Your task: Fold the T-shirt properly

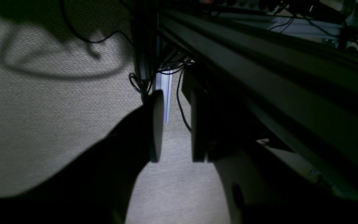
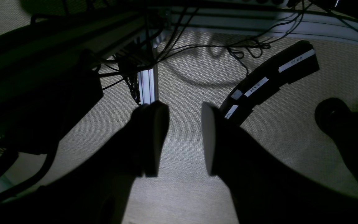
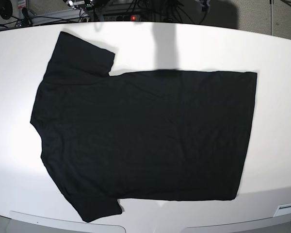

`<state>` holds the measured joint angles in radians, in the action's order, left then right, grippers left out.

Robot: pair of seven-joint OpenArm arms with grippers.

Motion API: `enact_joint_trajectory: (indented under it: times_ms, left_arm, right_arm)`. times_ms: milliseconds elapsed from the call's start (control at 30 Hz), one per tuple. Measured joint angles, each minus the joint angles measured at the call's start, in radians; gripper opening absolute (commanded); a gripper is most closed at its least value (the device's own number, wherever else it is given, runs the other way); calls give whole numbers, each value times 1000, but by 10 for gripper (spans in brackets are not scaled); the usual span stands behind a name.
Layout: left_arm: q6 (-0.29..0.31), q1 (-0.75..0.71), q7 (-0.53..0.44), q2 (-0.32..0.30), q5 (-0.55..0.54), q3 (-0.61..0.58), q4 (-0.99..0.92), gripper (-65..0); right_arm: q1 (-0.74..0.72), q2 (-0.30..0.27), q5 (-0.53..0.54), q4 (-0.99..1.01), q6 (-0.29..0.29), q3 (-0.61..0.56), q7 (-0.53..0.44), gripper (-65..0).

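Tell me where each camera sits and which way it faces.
Left wrist: on the left arm, looking past its open left tool at carpet floor and the frame rail.
Right wrist: on the right arm, past its open right tool, at the same carpet and cables.
Base: overhead, looking down on the T-shirt spread flat on the white table; no arm shows.
Both wrist views share the upright aluminium post.

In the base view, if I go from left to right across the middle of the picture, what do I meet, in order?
Bare white table → neck end and sleeves of the black T-shirt → its plain body → its straight hem → bare white table again.
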<state>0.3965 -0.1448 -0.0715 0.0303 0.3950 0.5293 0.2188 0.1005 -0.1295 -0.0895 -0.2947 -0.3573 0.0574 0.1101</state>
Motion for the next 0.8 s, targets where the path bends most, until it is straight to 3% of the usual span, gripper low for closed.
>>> enact_joint_trajectory:
  times_ms: [167, 300, 433, 600, 700, 800]
  left_arm:
    - [4, -8, -3, 0, 36, 0, 11, -495]
    - [65, -60, -5, 6, 52, 0, 90, -495]
    - [140, -144, -5, 10, 32, 0, 212, -495]
    - [240, -292, 0, 19, -45, 0, 439, -495]
    - [285, -387, 6, 26, -79, -2, 592, -495]
    - [289, -488, 7, 41, -125, -2, 745, -495]
  right_arm:
    - [21, -24, 7, -19, 0, 0, -2, -423]
    - [74, -42, 14, -87, -5, 0, 0, -423]
    - [156, -65, 14, -198, -65, 0, -1, -423]
    - [283, -79, 54, -396, -225, -1, 16, -423]
    - [367, -102, 132, -525, -262, -1, 56, -423]
    - [457, -134, 178, -653, -270, -1, 99, -423]
